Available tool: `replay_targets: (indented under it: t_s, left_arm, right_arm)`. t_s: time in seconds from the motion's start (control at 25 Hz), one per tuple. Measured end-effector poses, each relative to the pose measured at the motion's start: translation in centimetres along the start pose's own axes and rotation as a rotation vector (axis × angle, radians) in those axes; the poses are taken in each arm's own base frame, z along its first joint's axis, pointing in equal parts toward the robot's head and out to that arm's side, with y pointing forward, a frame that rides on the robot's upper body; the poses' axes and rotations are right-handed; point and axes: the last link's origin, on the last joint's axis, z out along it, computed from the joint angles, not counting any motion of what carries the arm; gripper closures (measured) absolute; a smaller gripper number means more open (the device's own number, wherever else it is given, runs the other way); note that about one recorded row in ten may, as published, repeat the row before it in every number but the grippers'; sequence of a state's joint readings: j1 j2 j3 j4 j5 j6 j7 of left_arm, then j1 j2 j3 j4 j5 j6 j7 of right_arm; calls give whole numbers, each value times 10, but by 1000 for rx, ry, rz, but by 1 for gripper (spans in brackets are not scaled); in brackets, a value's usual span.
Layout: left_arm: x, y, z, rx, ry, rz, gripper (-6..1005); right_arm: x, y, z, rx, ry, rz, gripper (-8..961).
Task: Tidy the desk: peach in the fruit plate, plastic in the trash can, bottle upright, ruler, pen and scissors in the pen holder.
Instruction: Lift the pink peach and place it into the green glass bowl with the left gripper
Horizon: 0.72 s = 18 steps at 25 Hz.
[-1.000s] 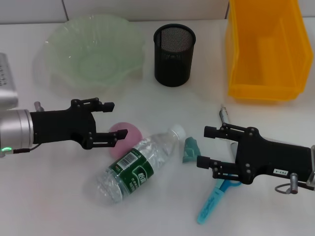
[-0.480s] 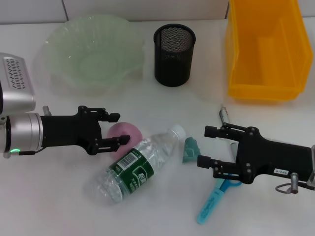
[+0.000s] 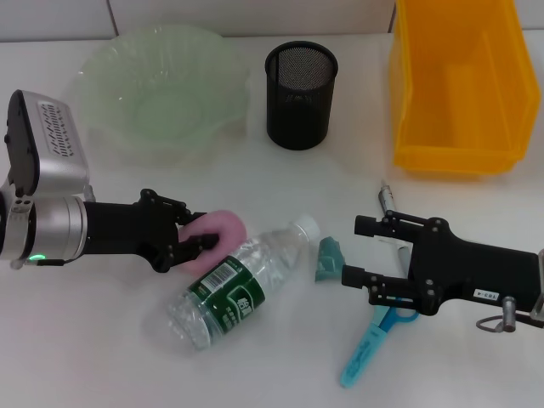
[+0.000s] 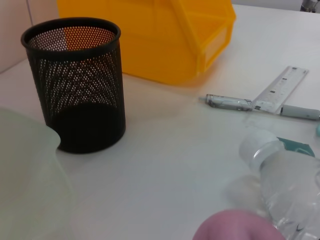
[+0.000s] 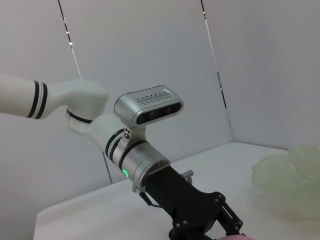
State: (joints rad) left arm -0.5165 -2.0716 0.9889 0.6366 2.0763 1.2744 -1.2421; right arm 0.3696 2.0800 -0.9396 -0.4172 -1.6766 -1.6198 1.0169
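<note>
The desk [image 3: 280, 183] fills the head view, white and flat, with everything spread across it. Biggest piece on it is the trash can [image 3: 456, 85], bright yellow, up at one o'clock against the far edge. Over at eleven o'clock sits the fruit plate [image 3: 161, 89], pale green with its wavy rim, and nothing lying in it. Between those two at twelve o'clock stands the pen holder [image 3: 301, 95], black mesh, upright.

Down at the centre the bottle [image 3: 238, 285] lies on its side, white cap toward two o'clock, green label facing up. Right against its nine o'clock flank is the peach [image 3: 219, 238], pink and round, touching the bottle. The left gripper [image 3: 197, 231] comes in from nine o'clock, and its black fingers sit on either side of the peach, closing in around it; whether they are actually clamped on it, I cannot tell.

The right gripper [image 3: 365, 252] hovers at four o'clock, jaws spread apart, gripping nothing. Beneath it lie the scissors [image 3: 370, 344], light blue, pointing to seven o'clock. The pen [image 4: 229, 102] and the clear ruler [image 4: 280, 89] lie touching each other in the left wrist view. Smallest of all, the plastic [image 3: 328, 257], a teal scrap just beside the bottle cap at three o'clock.
</note>
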Motion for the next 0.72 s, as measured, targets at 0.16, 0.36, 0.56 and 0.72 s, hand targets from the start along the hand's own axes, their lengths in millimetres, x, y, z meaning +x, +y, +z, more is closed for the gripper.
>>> replay_targets:
  t_s: [0.16,0.36,0.56,0.72]
  left_arm:
    - [1,0,0,1,1,3,680]
    - [6,-2,-3,9,30,4,752]
    - [29,-11,-19,56,151,25,801]
    - [40,-21,-25,110,198,40,843]
  right_arm:
    - [0,0,0,3,-1,0,201]
    - [1,-1,-1,14,3,2,201]
    - [1,-2,0,16,0,2,202]
    - [0,-2,0,18,-1,2,202]
